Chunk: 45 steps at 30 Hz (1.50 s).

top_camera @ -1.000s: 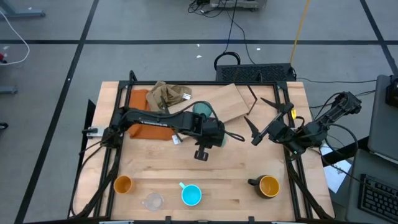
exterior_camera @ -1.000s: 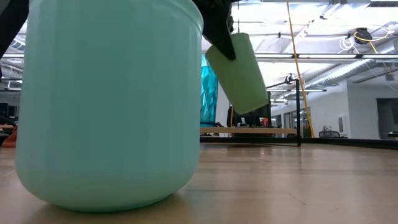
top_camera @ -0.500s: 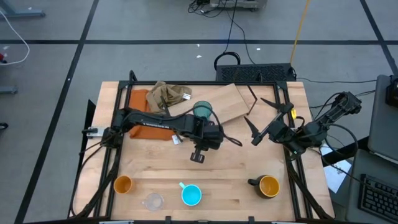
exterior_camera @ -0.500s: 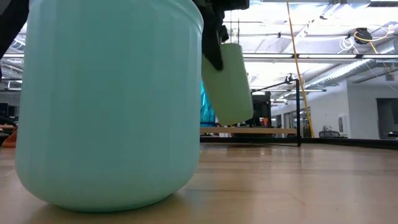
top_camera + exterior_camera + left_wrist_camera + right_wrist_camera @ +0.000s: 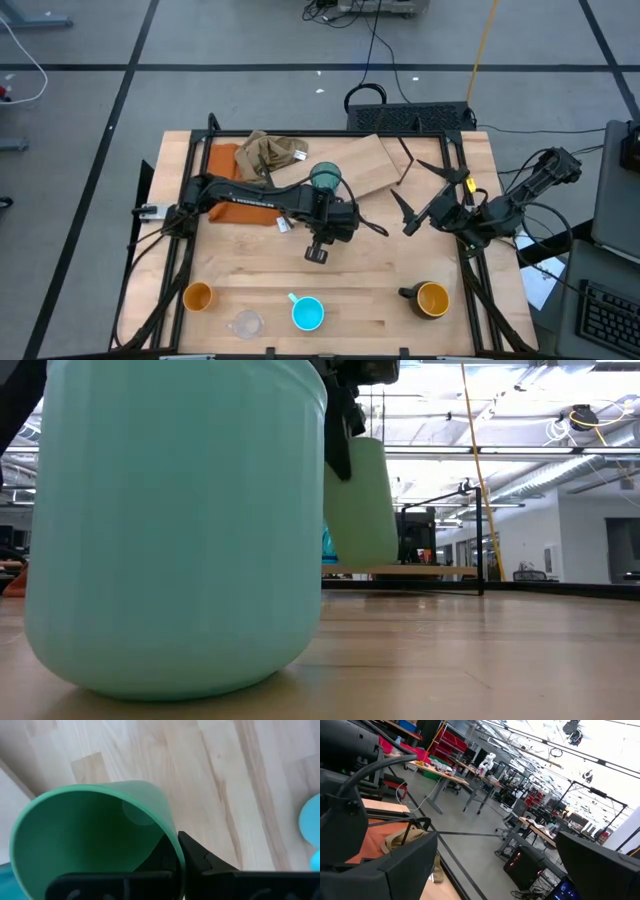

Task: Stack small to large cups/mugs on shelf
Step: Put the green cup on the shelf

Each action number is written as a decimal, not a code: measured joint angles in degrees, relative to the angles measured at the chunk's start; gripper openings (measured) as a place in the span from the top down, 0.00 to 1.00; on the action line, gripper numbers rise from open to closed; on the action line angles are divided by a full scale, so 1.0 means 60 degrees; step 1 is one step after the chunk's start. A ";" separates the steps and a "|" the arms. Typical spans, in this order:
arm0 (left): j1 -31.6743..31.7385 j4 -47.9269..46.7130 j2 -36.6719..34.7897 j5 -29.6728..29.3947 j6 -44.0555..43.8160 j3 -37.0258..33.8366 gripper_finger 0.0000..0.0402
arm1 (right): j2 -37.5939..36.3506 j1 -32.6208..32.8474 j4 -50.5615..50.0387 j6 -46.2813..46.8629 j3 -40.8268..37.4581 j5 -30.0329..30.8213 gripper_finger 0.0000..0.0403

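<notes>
My left gripper hangs over the table's middle, shut on the green cup, whose open mouth faces the wrist camera. The tall teal tumbler stands beside the shelf at the back. Along the near edge stand the orange cup, the clear glass, the light-blue mug and the black mug. The light-blue mug fills the left of the low view. My right gripper waits open at the table's right side, level, holding nothing. My left gripper pinches the green cup's rim wall, one finger inside the cup and one outside. The fingers come from above, pointing steeply down. The cup hangs below them, mouth up and nearly upright, its bottom clear of the table.
An orange cloth with a crumpled tan rag lies at the back left. Black frame bars run along the table's sides. Bare wood lies between my left gripper and the row of cups at the near edge.
My left gripper has tipped steeper downward and sunk a little. The green cup, tilted a second ago with its bottom swung out, now hangs nearly upright and slightly lower. My right gripper has kept still.
</notes>
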 joint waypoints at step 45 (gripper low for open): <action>-0.0018 -0.0267 -0.0008 -0.0017 -0.0113 -0.0981 1.00 | 0.0002 0.0000 -0.0108 0.0077 0.0000 -0.0005 0.02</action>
